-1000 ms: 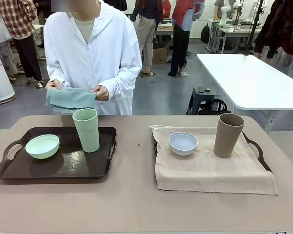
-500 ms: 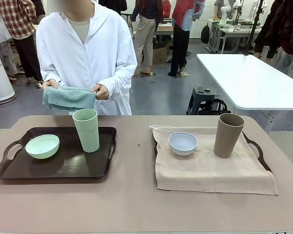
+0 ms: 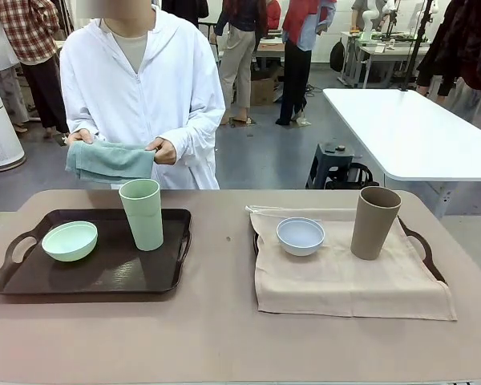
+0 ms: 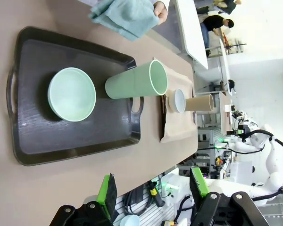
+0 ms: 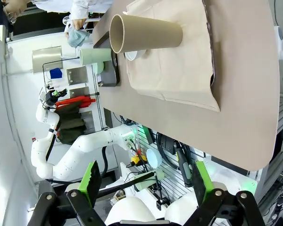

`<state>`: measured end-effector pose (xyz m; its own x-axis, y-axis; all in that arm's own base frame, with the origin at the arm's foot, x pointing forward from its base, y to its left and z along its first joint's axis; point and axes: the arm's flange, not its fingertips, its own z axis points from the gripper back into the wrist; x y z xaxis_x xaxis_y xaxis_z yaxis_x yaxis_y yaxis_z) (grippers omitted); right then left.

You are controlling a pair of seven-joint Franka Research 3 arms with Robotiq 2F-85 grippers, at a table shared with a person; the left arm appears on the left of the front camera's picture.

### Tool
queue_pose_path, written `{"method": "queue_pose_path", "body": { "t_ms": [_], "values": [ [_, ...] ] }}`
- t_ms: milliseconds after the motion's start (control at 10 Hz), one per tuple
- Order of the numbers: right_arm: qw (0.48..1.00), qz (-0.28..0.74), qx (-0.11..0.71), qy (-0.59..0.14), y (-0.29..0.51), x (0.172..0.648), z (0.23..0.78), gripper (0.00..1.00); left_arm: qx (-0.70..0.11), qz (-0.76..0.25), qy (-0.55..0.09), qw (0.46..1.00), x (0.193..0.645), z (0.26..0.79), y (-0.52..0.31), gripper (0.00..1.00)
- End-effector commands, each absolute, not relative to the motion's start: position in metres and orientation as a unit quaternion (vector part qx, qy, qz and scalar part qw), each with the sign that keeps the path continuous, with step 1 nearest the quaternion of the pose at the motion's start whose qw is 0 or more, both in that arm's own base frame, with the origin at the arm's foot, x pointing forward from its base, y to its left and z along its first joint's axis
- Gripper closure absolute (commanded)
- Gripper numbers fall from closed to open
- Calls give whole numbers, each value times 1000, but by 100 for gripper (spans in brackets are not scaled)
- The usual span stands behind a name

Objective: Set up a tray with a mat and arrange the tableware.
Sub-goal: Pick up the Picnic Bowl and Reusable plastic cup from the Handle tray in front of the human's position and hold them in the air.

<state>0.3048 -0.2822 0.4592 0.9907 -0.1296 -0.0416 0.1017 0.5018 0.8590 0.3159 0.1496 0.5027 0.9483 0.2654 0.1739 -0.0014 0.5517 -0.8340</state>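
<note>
Matting is half done, I judge: dark brown plastic tray (image 3: 136,269) lacks the folded teal cloth (image 3: 112,160) held behind it; my left gripper (image 4: 153,186) and right gripper (image 5: 146,178) gape empty.

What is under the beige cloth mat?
A dark handled tray: its right handle and left rim peek out. Its floor is covered by the beige cloth mat.
</note>
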Motion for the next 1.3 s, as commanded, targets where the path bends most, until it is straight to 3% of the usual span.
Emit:
{"method": "queue_pose_path", "body": {
  "t_ms": [0,1000,1200],
  "values": [
    [866,-66,496,-16,-282,304,460,0,-472,73,-153,865,317,501,152,18],
    [867,-66,495,-14,-282,305,459,0,-467,77,-141,869,316,503,150,18],
    [903,16,424,-63,-217,340,510,0,-407,52,-121,904,329,530,129,18]
  ]
}}
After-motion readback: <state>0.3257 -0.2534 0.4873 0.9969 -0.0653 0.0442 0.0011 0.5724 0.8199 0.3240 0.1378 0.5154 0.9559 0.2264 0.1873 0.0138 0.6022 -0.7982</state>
